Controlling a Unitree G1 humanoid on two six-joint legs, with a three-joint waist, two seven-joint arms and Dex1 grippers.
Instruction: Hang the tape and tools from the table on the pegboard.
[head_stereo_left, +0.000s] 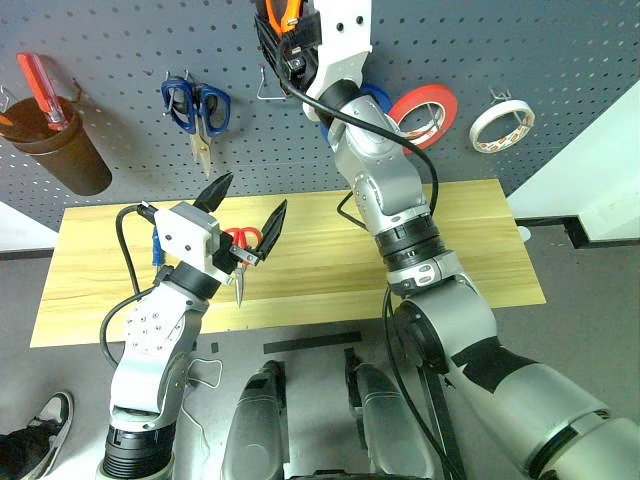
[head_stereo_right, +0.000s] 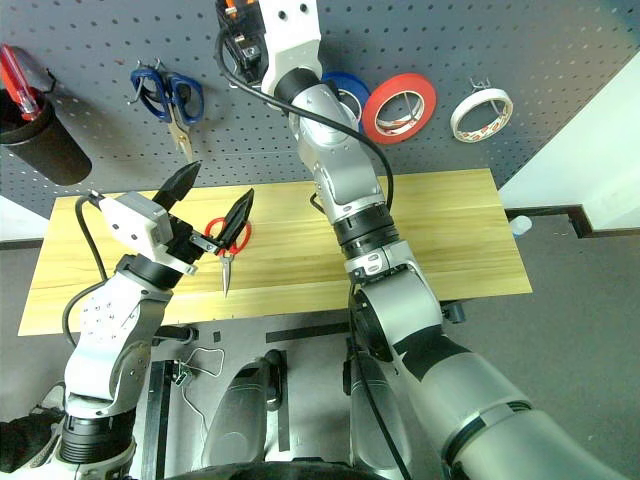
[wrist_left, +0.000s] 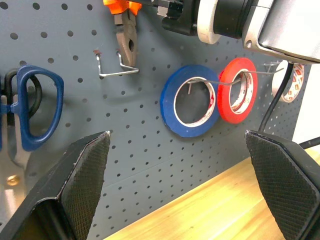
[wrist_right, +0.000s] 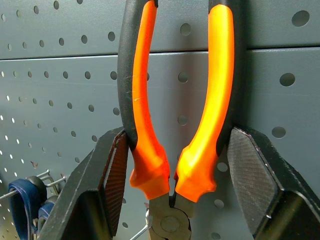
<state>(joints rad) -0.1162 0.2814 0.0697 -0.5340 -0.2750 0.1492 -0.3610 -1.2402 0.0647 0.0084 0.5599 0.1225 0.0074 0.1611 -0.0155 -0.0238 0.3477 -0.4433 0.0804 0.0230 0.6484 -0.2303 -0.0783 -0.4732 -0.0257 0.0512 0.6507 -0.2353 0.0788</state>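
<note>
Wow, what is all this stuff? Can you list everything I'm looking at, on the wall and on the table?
pegboard: one, dark grey, wall behind the table
table: one, light yellow wood
pliers: one, orange handles, grey jaws, held up against the pegboard just above a metal hook
blue-handled scissors: one pair, hanging on the pegboard
blue tape roll: one, on a pegboard hook
red tape roll: one, beside the blue roll
whitish tape roll: one, on its own hook
brown cup: one, on the pegboard, red utility knife inside
red-handled scissors: one pair, lying on the table
left end effector: black fingers, open, above the table
right end effector: black fingers, closed on the pliers' handles
</note>
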